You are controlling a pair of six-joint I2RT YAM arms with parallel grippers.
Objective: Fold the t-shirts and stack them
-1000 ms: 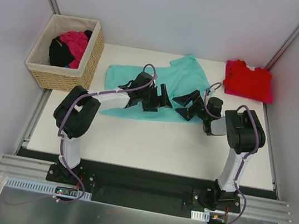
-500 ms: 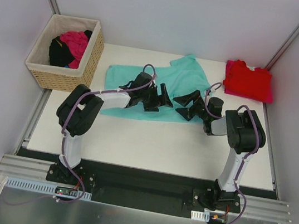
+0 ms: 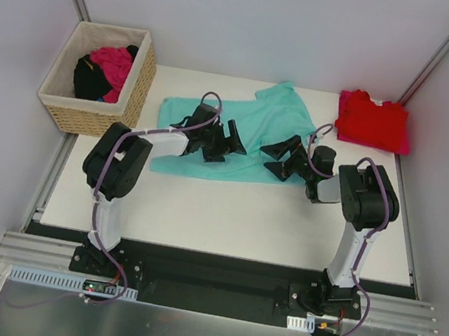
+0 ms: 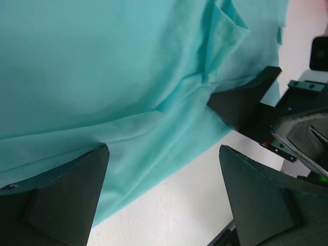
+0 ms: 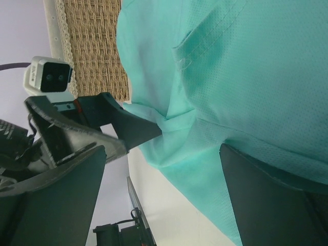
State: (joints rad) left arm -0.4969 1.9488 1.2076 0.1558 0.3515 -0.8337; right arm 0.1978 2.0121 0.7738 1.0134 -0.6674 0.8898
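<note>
Left gripper [image 4: 164, 151] splayed over teal t-shirt [image 4: 102, 61]

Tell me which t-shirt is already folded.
The red t-shirt, far right; the teal t-shirt lies spread out, the pink one bunched in the basket.

No legible text or labels anywhere

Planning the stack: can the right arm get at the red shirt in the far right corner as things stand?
Probably yes: the right gripper is open and empty, and the red shirt lies uncovered on that arm's side, nothing between.
</note>
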